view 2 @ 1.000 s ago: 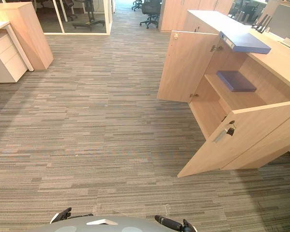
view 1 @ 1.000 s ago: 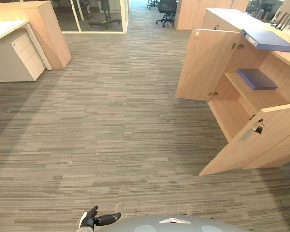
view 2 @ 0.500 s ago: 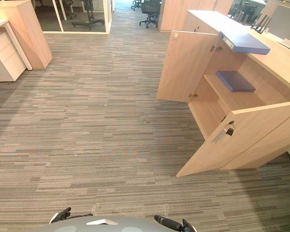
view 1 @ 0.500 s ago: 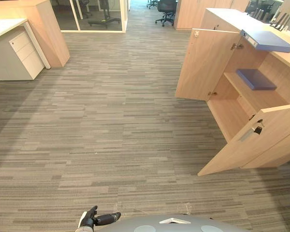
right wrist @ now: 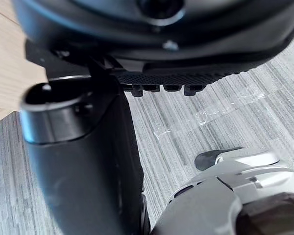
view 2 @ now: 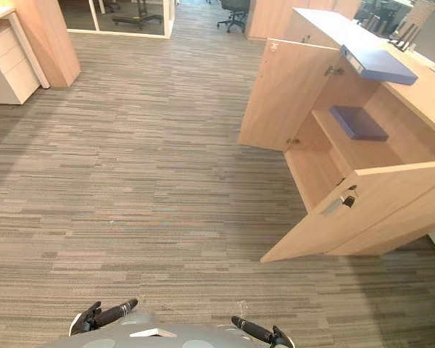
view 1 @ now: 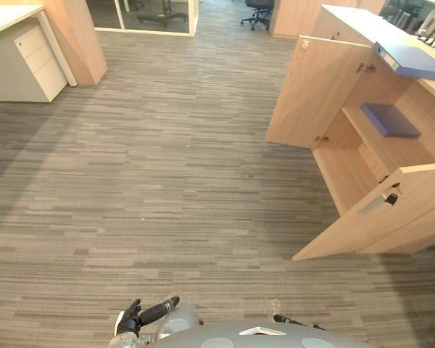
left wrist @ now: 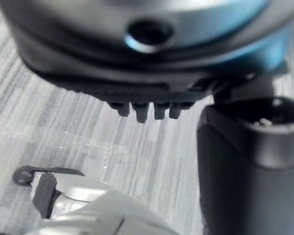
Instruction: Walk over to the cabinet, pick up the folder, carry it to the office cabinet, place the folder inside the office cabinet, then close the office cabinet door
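View has shifted, so you're walking toward the cabinet [view 1: 320,94]. The folder [view 1: 415,61] lies on top, a second folder [view 1: 389,119] on the shelf inside. Left hand [view 1: 138,317] and right hand [view 2: 255,330] hang relaxed and empty.

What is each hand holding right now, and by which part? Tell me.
Nothing is held. The left hand and right hand hang empty and open; the folder lies untouched on the cabinet top.
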`<state>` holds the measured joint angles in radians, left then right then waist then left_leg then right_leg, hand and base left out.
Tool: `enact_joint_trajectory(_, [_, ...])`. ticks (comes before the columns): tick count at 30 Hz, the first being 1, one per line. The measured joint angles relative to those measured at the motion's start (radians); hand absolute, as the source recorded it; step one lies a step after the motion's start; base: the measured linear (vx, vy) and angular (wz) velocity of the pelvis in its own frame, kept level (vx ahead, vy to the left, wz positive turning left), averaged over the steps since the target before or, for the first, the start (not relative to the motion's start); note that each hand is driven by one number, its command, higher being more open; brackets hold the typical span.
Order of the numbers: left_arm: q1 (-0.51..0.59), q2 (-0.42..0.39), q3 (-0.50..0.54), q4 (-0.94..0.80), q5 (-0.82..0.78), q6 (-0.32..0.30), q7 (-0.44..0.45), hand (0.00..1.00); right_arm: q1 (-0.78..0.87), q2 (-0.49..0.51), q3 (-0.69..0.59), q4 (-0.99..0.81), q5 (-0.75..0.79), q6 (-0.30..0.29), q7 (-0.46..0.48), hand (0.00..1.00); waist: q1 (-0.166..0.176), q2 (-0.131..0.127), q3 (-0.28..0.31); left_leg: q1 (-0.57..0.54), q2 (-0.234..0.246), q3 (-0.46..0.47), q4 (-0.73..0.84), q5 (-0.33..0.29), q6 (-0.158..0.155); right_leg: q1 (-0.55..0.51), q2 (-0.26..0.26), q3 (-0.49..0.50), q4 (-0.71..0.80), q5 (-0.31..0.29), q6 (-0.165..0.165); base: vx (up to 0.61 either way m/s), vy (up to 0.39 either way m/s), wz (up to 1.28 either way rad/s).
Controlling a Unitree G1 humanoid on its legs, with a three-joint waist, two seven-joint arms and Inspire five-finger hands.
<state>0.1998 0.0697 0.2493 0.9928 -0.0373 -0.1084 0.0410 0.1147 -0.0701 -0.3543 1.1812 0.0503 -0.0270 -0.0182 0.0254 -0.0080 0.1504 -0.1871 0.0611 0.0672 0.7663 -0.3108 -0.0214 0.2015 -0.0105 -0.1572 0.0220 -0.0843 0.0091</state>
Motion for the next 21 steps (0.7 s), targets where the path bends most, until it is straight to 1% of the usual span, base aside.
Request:
enact_joint_trajectory(1, [0.001, -0.003, 0.003, -0.003, -0.004, -0.003, 0.0, 1.0, -0.001, -0.001, 0.0, 0.0, -0.003, 0.001, 0.0, 1.0, 0.001, 0.001, 0.0, -0.015, 0.007, -0.004, -0.003, -0.005, -0.005, 0.006, -0.011, 0.004, 0.004, -0.007, 0.003, 0.08, 0.144, -0.1])
enact_joint_trajectory(2, [0.001, -0.005, 0.002, -0.009, -0.004, -0.008, 0.0, 1.0, -0.005, -0.003, 0.0, 0.0, -0.004, 0.001, 0.001, 1.0, 0.003, 0.002, 0.0, -0.031, 0.012, -0.019, -0.066, 0.002, -0.016, 0.01, -0.039, 0.015, 0.013, -0.019, 0.021, 0.13, 0.218, -0.27])
enact_joint_trajectory(3, [0.001, -0.01, 0.001, -0.012, -0.004, -0.01, 0.001, 1.0, -0.012, -0.007, 0.0, -0.001, -0.004, 0.0, 0.004, 1.0, 0.002, 0.003, -0.002, -0.034, 0.02, -0.046, -0.171, 0.018, -0.033, 0.01, -0.067, 0.03, 0.014, -0.029, 0.037, 0.16, 0.256, -0.32])
enact_joint_trajectory(4, [0.001, -0.014, 0.001, -0.012, -0.004, -0.01, 0.002, 1.0, -0.011, -0.011, 0.001, -0.006, -0.004, 0.0, 0.006, 1.0, 0.0, 0.009, -0.001, -0.033, 0.023, -0.068, -0.222, 0.028, -0.034, 0.01, -0.081, 0.037, 0.013, -0.034, 0.046, 0.19, 0.341, -0.4])
enact_joint_trajectory(5, [0.001, -0.022, 0.0, -0.01, -0.004, -0.006, 0.002, 1.0, -0.006, -0.019, 0.0, -0.016, -0.004, 0.0, 0.005, 1.0, -0.002, 0.032, -0.004, -0.027, 0.04, -0.093, -0.317, 0.07, -0.064, 0.011, -0.1, 0.054, 0.002, -0.044, 0.069, 0.18, 0.315, -0.29])
enact_joint_trajectory(6, [0.0, -0.021, 0.0, -0.007, -0.004, -0.003, 0.004, 1.0, -0.003, -0.019, -0.001, -0.018, -0.002, 0.001, 0.002, 1.0, -0.004, 0.037, -0.006, -0.018, 0.039, -0.059, -0.335, 0.129, -0.068, 0.02, -0.116, 0.061, -0.013, -0.043, 0.081, 0.3, 0.387, -0.36])
enact_joint_trajectory(7, [0.003, -0.021, -0.001, 0.005, -0.003, -0.001, 0.006, 1.0, -0.004, -0.026, -0.006, -0.016, -0.003, 0.008, 0.002, 1.0, 0.0, 0.055, -0.01, -0.009, 0.021, -0.011, -0.362, 0.16, -0.054, 0.026, -0.139, 0.058, -0.001, -0.033, 0.099, 0.4, 0.347, -0.27])
enact_joint_trajectory(8, [-0.001, -0.014, -0.005, 0.013, -0.002, -0.001, 0.009, 1.0, -0.007, -0.02, -0.014, -0.015, -0.003, 0.012, 0.002, 1.0, -0.002, 0.044, -0.011, 0.009, -0.006, 0.008, -0.376, 0.146, -0.036, 0.022, -0.156, 0.059, 0.049, -0.039, 0.087, 0.34, 0.26, -0.3])
enact_joint_trajectory(9, [-0.001, -0.013, -0.005, 0.018, -0.003, -0.001, 0.011, 1.0, -0.006, -0.014, -0.019, -0.012, -0.006, 0.013, 0.001, 1.0, -0.002, 0.043, -0.012, 0.022, -0.019, 0.02, -0.383, 0.14, -0.025, 0.025, -0.164, 0.055, 0.053, -0.043, 0.082, 0.37, 0.221, -0.31])
enact_joint_trajectory(10, [0.005, -0.014, -0.003, 0.019, -0.004, 0.002, 0.015, 1.0, -0.006, -0.012, -0.029, 0.002, -0.004, 0.015, 0.002, 1.0, 0.001, 0.038, -0.021, 0.037, -0.037, 0.044, -0.388, 0.122, -0.005, 0.028, -0.178, 0.055, 0.052, -0.036, 0.087, 0.29, 0.178, -0.35])
enact_joint_trajectory(11, [0.008, -0.013, -0.002, 0.021, -0.003, 0.005, 0.016, 1.0, -0.005, -0.009, -0.039, 0.007, -0.005, 0.02, 0.002, 1.0, 0.0, 0.026, -0.043, 0.048, -0.055, 0.061, -0.389, 0.113, 0.008, 0.028, -0.198, 0.058, 0.041, -0.018, 0.105, 0.35, 0.215, -0.42])
enact_joint_trajectory(12, [0.014, -0.012, 0.001, 0.027, -0.003, 0.007, 0.016, 1.0, -0.003, -0.009, -0.048, 0.013, -0.007, 0.02, 0.004, 1.0, 0.001, 0.022, -0.054, 0.067, -0.071, 0.077, -0.399, 0.113, 0.025, 0.029, -0.217, 0.069, 0.04, -0.013, 0.11, 0.3, 0.186, -0.37])
enact_joint_trajectory(13, [0.016, -0.011, 0.001, 0.031, -0.003, 0.008, 0.017, 1.0, -0.001, -0.01, -0.052, 0.022, -0.007, 0.02, 0.005, 1.0, 0.002, 0.021, -0.064, 0.082, -0.083, 0.091, -0.408, 0.111, 0.033, 0.028, -0.232, 0.081, 0.047, -0.012, 0.111, 0.29, 0.165, -0.53])
enact_joint_trajectory(14, [0.022, -0.016, 0.001, 0.042, -0.003, 0.01, 0.017, 1.0, 0.0, -0.015, -0.07, 0.03, -0.007, 0.021, 0.008, 1.0, 0.004, 0.028, -0.074, 0.128, -0.107, 0.101, -0.44, 0.114, 0.044, 0.02, -0.259, 0.11, 0.089, -0.012, 0.111, 0.33, 0.185, -0.71])
enact_joint_trajectory(15, [0.04, -0.028, 0.002, 0.048, 0.0, 0.014, 0.017, 1.0, 0.0, -0.027, -0.088, 0.03, -0.005, 0.019, 0.013, 1.0, 0.006, 0.041, -0.087, 0.186, -0.129, 0.102, -0.491, 0.123, 0.059, -0.027, -0.283, 0.142, 0.204, -0.017, 0.114, 0.25, 0.144, -0.74])
enact_joint_trajectory(16, [0.048, -0.035, 0.001, 0.048, 0.001, 0.018, 0.017, 1.0, 0.0, -0.034, -0.105, 0.03, -0.004, 0.018, 0.017, 1.0, 0.004, 0.048, -0.1, 0.211, -0.141, 0.094, -0.519, 0.127, 0.064, -0.065, -0.29, 0.154, 0.287, -0.02, 0.113, 0.24, 0.149, -0.7])
enact_joint_trajectory(17, [0.061, -0.04, -0.003, 0.048, 0.005, 0.019, 0.014, 1.0, -0.008, -0.033, -0.148, 0.016, -0.003, 0.017, 0.022, 1.0, -0.002, 0.059, -0.115, 0.257, -0.171, 0.09, -0.57, 0.131, 0.071, -0.176, -0.322, 0.166, 0.519, -0.026, 0.099, 0.22, 0.141, -0.41])
enact_joint_trajectory(18, [0.057, -0.03, -0.007, 0.049, 0.009, 0.019, 0.009, 1.0, -0.012, -0.017, -0.189, -0.01, 0.007, 0.011, 0.025, 1.0, -0.014, 0.044, -0.11, 0.307, -0.209, 0.093, -0.61, 0.125, 0.083, -0.292, -0.374, 0.157, 0.78, -0.008, 0.017, 0.21, 0.132, -0.19])
enact_joint_trajectory(19, [0.055, -0.023, -0.006, 0.053, 0.009, 0.019, 0.008, 1.0, -0.016, -0.004, -0.199, -0.027, 0.012, 0.005, 0.024, 1.0, -0.027, 0.035, -0.104, 0.342, -0.23, 0.092, -0.629, 0.118, 0.096, -0.355, -0.402, 0.131, 0.935, -0.016, -0.022, 0.21, 0.094, 0.11])
enact_joint_trajectory(20, [0.055, -0.02, -0.006, 0.062, 0.009, 0.023, 0.007, 1.0, -0.025, -0.004, -0.2, -0.031, 0.015, -0.002, 0.023, 1.0, -0.032, 0.034, -0.102, 0.38, -0.236, 0.088, -0.645, 0.116, 0.099, -0.383, -0.409, 0.085, 1.019, -0.032, -0.035, 0.23, 0.06, 0.15])
enact_joint_trajectory(21, [0.051, -0.024, -0.008, 0.068, 0.009, 0.024, 0.002, 1.0, -0.033, -0.009, -0.2, -0.035, 0.015, 0.001, 0.022, 1.0, -0.031, 0.043, -0.094, 0.428, -0.228, 0.088, -0.668, 0.116, 0.099, -0.397, -0.404, -0.006, 1.048, -0.079, -0.036, 0.22, 0.043, 0.1])
